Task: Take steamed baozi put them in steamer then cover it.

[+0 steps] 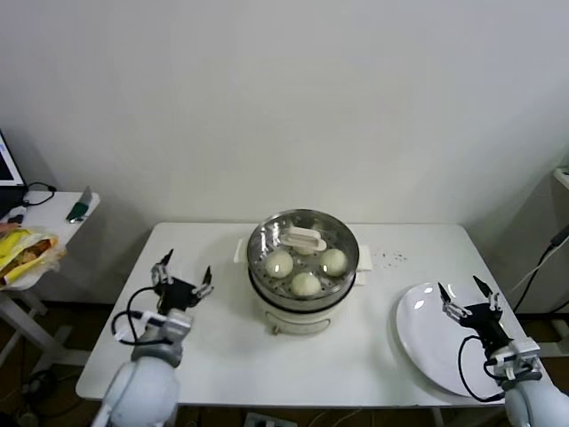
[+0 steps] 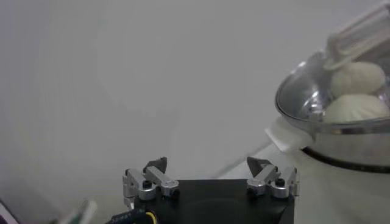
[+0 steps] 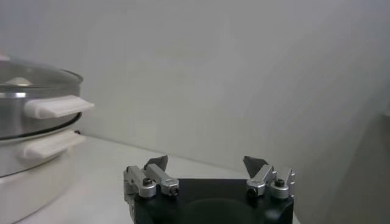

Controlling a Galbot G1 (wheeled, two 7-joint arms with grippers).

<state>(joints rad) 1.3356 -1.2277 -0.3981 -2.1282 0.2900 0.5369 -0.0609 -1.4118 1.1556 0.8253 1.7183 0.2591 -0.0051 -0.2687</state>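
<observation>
White bench (image 1: 222, 356) carries our steamer (image 1: 303, 294) at centre, baozi (image 1: 306, 284) inside under the cover (image 1: 303, 242); our left end effector (image 1: 181, 283), spread and empty, sits nearer it than the spread right end effector (image 1: 464, 298) over the plate (image 1: 427, 351).

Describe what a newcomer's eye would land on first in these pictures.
The steamer stands mid-table, its glass cover on and steamed baozi visible inside. An empty white plate lies at the table's right edge. The left gripper and right gripper flank the steamer, both open and empty.
</observation>
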